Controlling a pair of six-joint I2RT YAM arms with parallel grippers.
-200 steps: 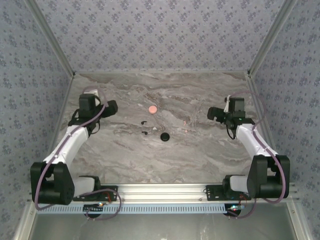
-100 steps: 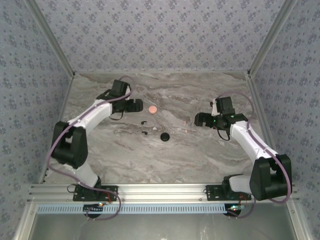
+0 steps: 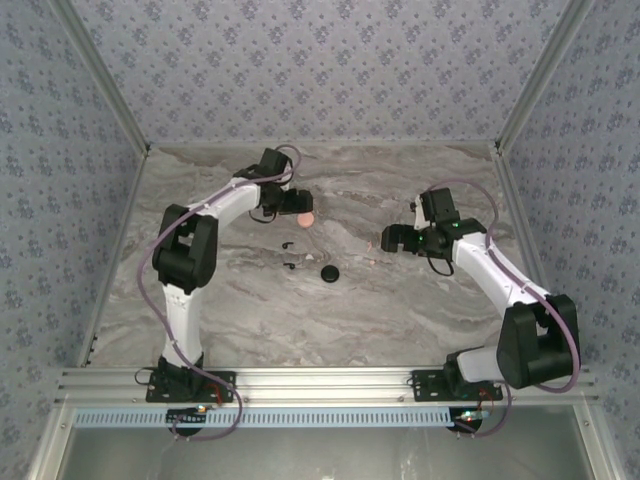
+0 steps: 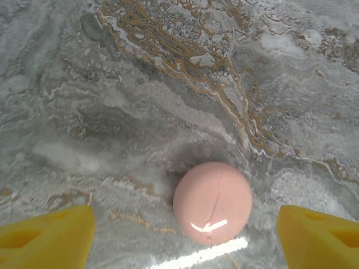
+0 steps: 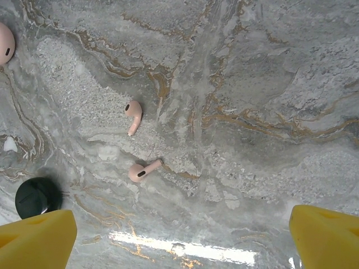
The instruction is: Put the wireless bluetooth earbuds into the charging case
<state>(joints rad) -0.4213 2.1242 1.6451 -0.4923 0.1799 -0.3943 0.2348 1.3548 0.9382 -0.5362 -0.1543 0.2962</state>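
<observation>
A round pink charging case [image 4: 212, 203] lies closed on the marble, between the yellow fingers [image 4: 45, 235] of my left gripper [image 4: 185, 238]; the jaws are open and stand apart from it on both sides. In the top view my left gripper [image 3: 296, 206] hovers over this pink case [image 3: 306, 218]. Two tiny black earbuds [image 3: 288, 245] [image 3: 291, 265] lie just below it, next to a round black case [image 3: 329, 273]. My right gripper [image 3: 388, 240] is open above two pink earbuds [image 5: 133, 115] [image 5: 143, 170]; nothing sits between its fingers [image 5: 36, 241].
In the right wrist view the black case [image 5: 35, 197] is at the lower left and the pink case's edge [image 5: 5, 43] at the upper left. Patterned walls [image 3: 320, 70] enclose the marble table [image 3: 250, 320] on three sides.
My left arm has swung from the table's left side to over the pink case, its jaws narrowing a little. The right gripper has moved left toward the middle.
</observation>
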